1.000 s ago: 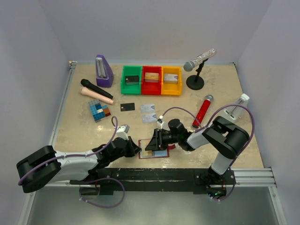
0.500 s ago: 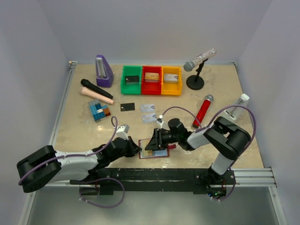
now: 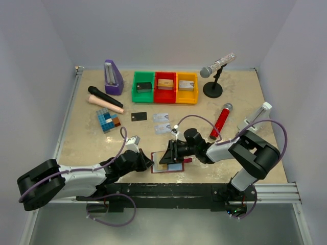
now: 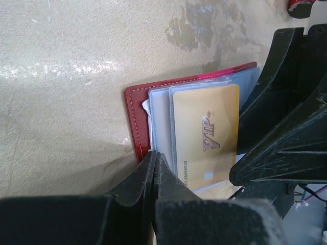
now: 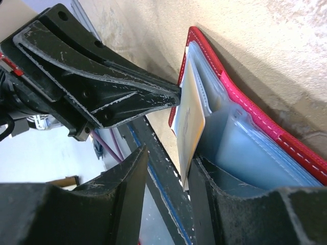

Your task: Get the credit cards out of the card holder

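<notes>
The dark-red card holder (image 3: 164, 169) lies open near the table's front edge, its pale clear pockets up. A gold credit card (image 4: 207, 132) sticks partly out of a pocket. My left gripper (image 4: 155, 155) is shut, its tips pressed on the holder's left edge (image 4: 134, 117). My right gripper (image 5: 170, 155) is open around the gold card (image 5: 191, 122); the card's edge leans on one finger, with a gap to the other. A black card (image 3: 138, 116) and two silvery cards (image 3: 161, 117) (image 3: 163, 127) lie flat on the table behind.
Green (image 3: 135, 88), red (image 3: 156, 88) and yellow (image 3: 196, 88) bins stand at the back, each holding a card. A purple metronome (image 3: 113, 77), a black microphone (image 3: 104, 97), a colour block (image 3: 108, 120), a red microphone (image 3: 220, 121) and a microphone stand (image 3: 213, 89) surround the work spot.
The right arm's elbow has swung a little to the right and its gripper edged right at the holder. The left arm and the holder stay where they were.
</notes>
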`<act>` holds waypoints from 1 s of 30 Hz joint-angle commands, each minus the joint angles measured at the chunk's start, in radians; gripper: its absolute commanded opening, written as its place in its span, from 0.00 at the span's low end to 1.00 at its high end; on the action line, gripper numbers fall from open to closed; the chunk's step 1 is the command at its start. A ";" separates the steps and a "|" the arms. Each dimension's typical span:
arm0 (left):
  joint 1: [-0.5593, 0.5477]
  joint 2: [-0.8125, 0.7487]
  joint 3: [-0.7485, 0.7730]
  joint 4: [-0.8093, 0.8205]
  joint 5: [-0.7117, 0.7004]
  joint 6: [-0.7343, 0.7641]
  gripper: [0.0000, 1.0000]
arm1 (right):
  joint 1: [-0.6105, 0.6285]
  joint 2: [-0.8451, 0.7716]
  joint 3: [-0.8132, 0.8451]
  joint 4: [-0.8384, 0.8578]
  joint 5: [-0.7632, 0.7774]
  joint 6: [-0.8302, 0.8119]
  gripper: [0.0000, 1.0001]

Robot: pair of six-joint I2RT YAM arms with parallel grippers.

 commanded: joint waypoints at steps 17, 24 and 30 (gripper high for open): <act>-0.002 0.003 -0.029 -0.132 -0.063 -0.017 0.00 | -0.003 -0.109 0.005 -0.077 0.029 -0.050 0.38; -0.002 0.012 -0.031 -0.139 -0.066 -0.020 0.00 | -0.012 -0.133 -0.005 -0.081 0.032 -0.055 0.37; -0.002 0.016 -0.034 -0.139 -0.066 -0.024 0.00 | -0.022 -0.148 -0.010 -0.093 0.039 -0.058 0.35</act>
